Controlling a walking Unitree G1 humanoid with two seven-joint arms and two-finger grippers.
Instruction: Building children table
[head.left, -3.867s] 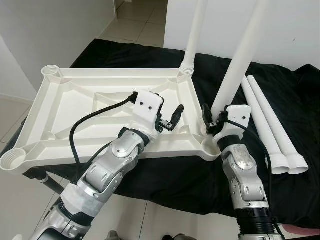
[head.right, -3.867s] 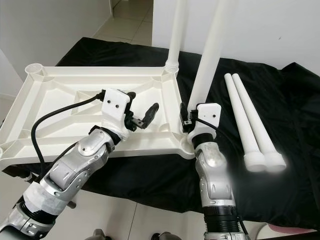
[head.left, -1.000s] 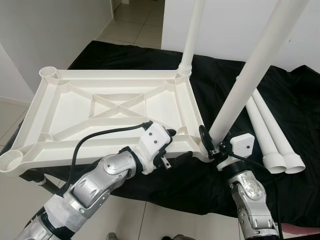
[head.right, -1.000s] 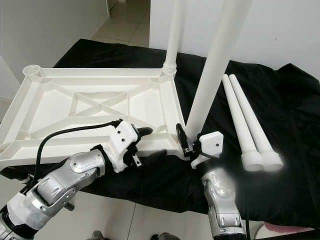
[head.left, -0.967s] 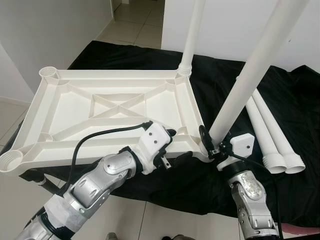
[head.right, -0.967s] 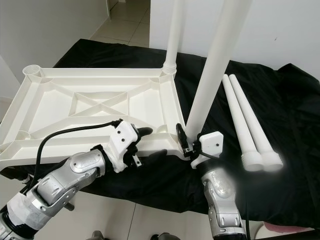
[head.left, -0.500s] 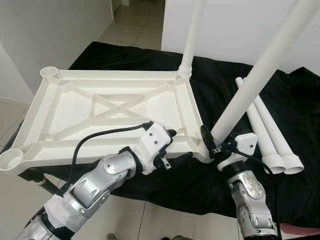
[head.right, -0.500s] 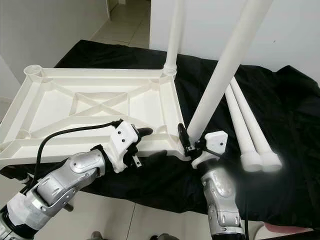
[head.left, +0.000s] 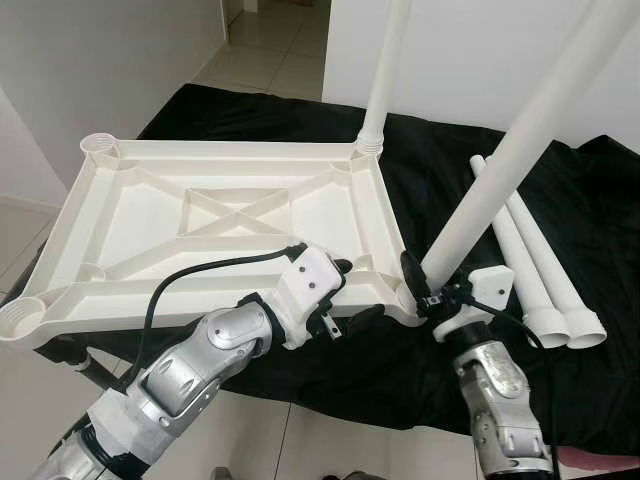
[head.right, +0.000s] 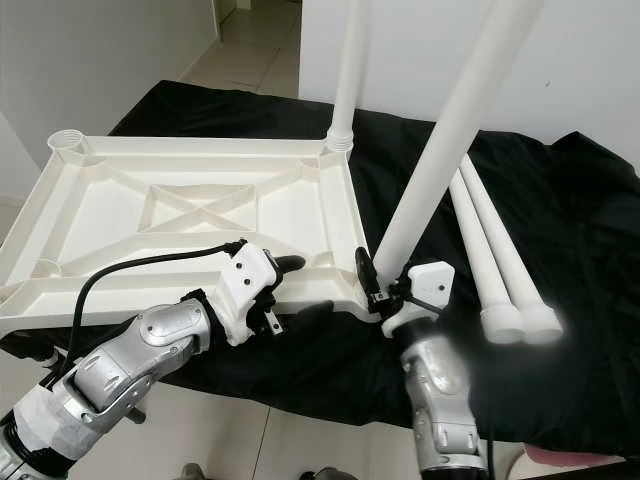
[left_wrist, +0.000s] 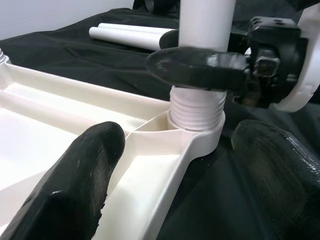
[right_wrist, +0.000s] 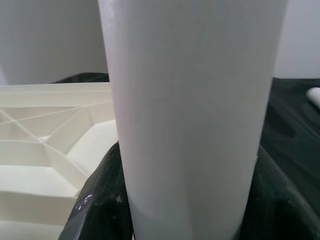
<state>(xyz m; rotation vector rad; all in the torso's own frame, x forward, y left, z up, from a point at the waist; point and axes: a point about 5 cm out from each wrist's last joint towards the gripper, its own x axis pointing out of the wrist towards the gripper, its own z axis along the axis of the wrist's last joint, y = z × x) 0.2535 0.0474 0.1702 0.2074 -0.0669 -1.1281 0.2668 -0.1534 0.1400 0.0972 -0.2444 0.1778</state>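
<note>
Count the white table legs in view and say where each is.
4: one leg stands in the tabletop's far corner socket, one leg in the right gripper at the near corner, two loose legs on the black cloth.

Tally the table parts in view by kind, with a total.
Tabletop, upside down on the black cloth: 1
Legs standing in corner sockets: 2, far one and the one the right pincer grips
Legs lying loose on the cloth: 2
Total: 5
</note>
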